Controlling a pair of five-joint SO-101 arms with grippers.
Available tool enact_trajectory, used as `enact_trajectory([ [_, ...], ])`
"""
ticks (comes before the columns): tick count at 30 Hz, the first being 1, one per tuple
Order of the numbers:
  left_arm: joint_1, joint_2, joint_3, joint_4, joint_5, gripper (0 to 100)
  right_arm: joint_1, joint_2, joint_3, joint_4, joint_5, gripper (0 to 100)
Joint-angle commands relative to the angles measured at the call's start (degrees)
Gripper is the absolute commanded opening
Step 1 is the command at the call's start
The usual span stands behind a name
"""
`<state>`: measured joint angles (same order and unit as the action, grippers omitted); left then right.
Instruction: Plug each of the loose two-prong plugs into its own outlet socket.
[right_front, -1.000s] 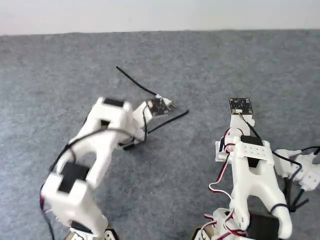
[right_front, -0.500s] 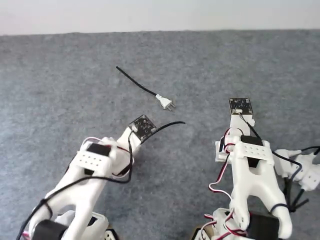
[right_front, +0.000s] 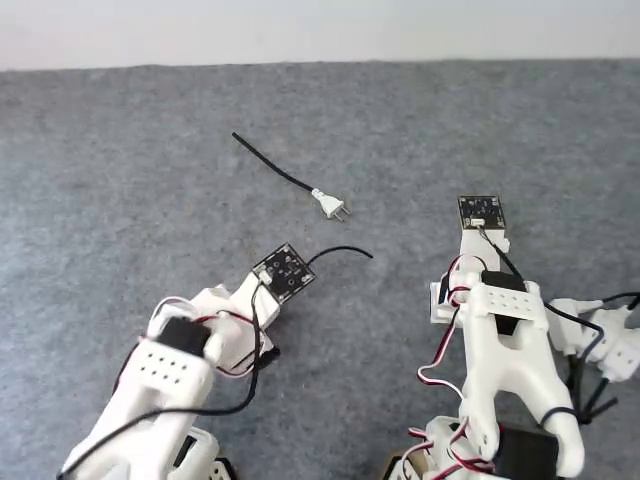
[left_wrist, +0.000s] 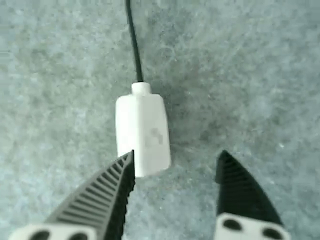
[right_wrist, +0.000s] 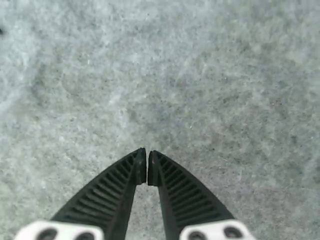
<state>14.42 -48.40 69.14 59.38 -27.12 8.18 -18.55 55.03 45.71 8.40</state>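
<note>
Plug with black cord lies on the grey surface just ahead of the left pincer, tips apart; right pincer hangs with tips together, second plug well apart.

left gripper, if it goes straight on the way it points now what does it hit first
Probably the white block on the black cord: it lies just ahead of the open left gripper, one fingertip at its near corner. The other finger lines up with grey carpet. Height above them is unclear.
</note>
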Motion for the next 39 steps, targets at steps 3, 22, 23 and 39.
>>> enact_trajectory([
  [3,-3.6,-14.5,-4.4,4.5,0.8,13,-0.5,-1.5,-0.2,-0.9,0.6,1.1],
  [22,-8.5,14.5,-8.0,-11.9,5.7,1,-0.4,-1.5,-0.2,-0.9,0.6,1.1],
  [23,-8.5,16.2,-8.7,-12.0,5.7,1,-0.4,-1.5,-0.2,-0.9,0.6,1.1],
  [39,-4.0,24.3,-18.2,-2.1,-0.9,21,-0.4,-1.5,-0.2,-0.9,0.6,1.1],
])
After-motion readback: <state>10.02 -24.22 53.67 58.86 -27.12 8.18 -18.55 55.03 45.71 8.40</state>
